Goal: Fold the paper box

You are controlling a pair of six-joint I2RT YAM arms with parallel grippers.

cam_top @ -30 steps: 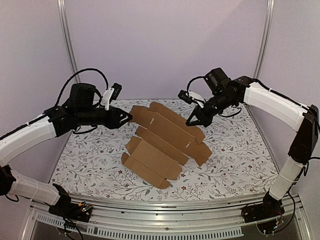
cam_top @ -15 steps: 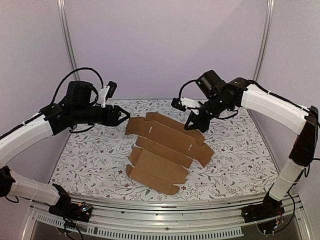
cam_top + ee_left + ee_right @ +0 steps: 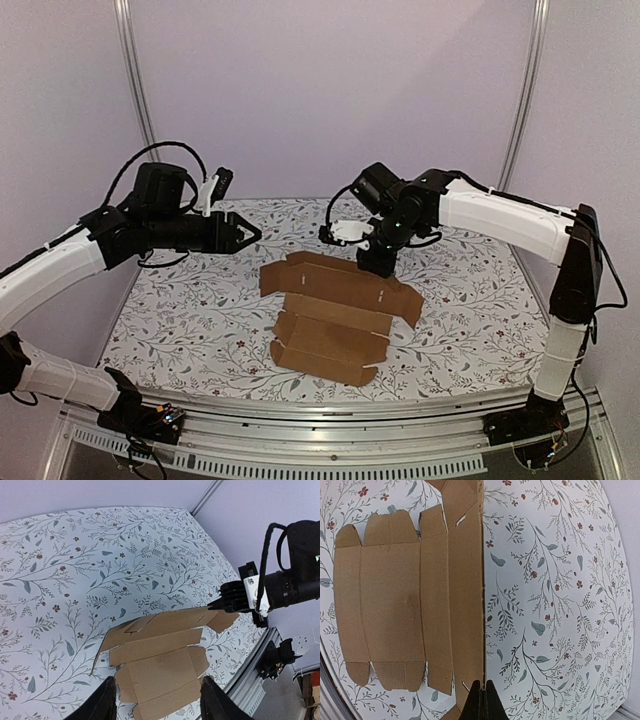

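Paper box (image 3: 335,310): I count one, a plain brown die-cut sheet lying unfolded near the middle of the floral tablecloth (image 3: 180,320). In the right wrist view it shows four long panels side by side, with short tabs at their ends.

Nearest me are the two arm bases on the one aluminium rail (image 3: 330,410) along the table's near edge. The sheet's near panels lie flat on the cloth.

At the sheet's far edge I have the right gripper (image 3: 375,262) pointing down. Its two fingers are pressed together with no gap between them, pinched on that edge of the cardboard.

My left gripper (image 3: 250,233) hangs above the cloth to the left of the sheet's far corner, apart from it and touching nothing. Its two fingers are spread wide, and its wrist camera looks between them across the sheet toward the other arm.

Behind everything stand pale lilac walls (image 3: 330,100) with two metal posts.
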